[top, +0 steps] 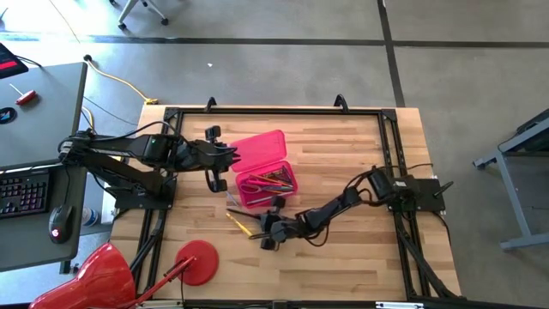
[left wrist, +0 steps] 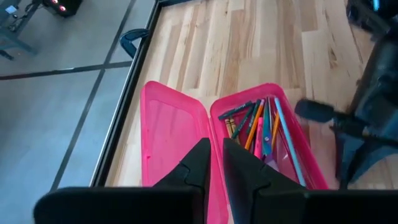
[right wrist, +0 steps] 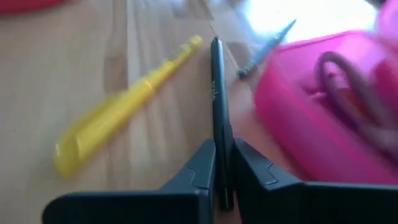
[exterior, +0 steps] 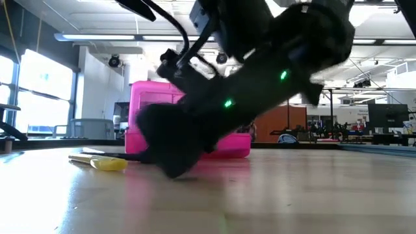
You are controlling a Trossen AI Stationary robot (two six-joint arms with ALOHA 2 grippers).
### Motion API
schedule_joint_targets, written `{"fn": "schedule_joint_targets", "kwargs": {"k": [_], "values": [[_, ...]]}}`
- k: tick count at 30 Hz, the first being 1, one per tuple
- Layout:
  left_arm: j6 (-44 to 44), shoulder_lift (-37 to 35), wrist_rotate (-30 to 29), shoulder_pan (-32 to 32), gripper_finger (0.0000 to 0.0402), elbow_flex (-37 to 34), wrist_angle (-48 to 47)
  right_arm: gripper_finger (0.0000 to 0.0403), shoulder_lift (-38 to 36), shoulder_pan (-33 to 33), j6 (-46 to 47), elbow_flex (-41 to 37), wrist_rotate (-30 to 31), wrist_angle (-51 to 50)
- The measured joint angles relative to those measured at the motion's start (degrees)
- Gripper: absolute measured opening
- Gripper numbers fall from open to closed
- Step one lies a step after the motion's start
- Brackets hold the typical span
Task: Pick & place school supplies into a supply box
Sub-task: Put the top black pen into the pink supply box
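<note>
Right claw (right wrist: 224, 163) is low over the table (top: 343, 154), just off the near edge of the pink supply box (top: 262, 167). Its two fingers are pinching a thin black pen (right wrist: 216, 93) between them. The pen pokes out in front of the claw, and its far end looks like it is resting on the wood.

Left claw (left wrist: 213, 163) is at the left side of the box, right over the line where the open lid (left wrist: 171, 134) meets the tray. Its fingers are nearly together with a small gap, and I cannot see them holding anything.

Inside the tray are lots of pencils and pens (left wrist: 255, 124) and the scissors (right wrist: 351, 81). On the wood near the box's near edge there is a fat yellow marker (right wrist: 124, 106) and a thin blue pen (right wrist: 264, 46) that touches or sits just beside the box wall.

What could go wrong, I think: the grip is at one end of the black pen, so the long end could tip down or spin when it goes up. It could bump the box wall and slip out. The arm could also knock the yellow marker and make it roll away. The box might slide if it gets pushed
</note>
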Motion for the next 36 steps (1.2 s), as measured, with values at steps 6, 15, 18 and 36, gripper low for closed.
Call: {"fn": "schedule_joint_targets", "kwargs": {"k": [6, 15, 18, 36], "values": [[0.5, 0.0, -0.5, 0.0, 0.0074, 0.0, 0.0, 0.001, -10.6, -1.0, -5.4, 0.2, -0.2, -9.0], [1.1, 0.0, -1.3, 0.0, 0.0074, 0.0, -0.1, 0.0021, -18.8, -6.2, -9.4, 0.2, 9.0, -34.9], [1.1, 0.0, -1.3, 0.0, 0.0074, 0.0, -0.2, 0.0013, -18.7, -8.6, -10.5, 0.1, 1.6, -39.7], [1.0, 0.0, -1.5, 0.0, 0.0074, 0.0, -0.4, 0.0094, -18.8, -13.1, -19.6, 0.2, -7.0, -37.7]]}}
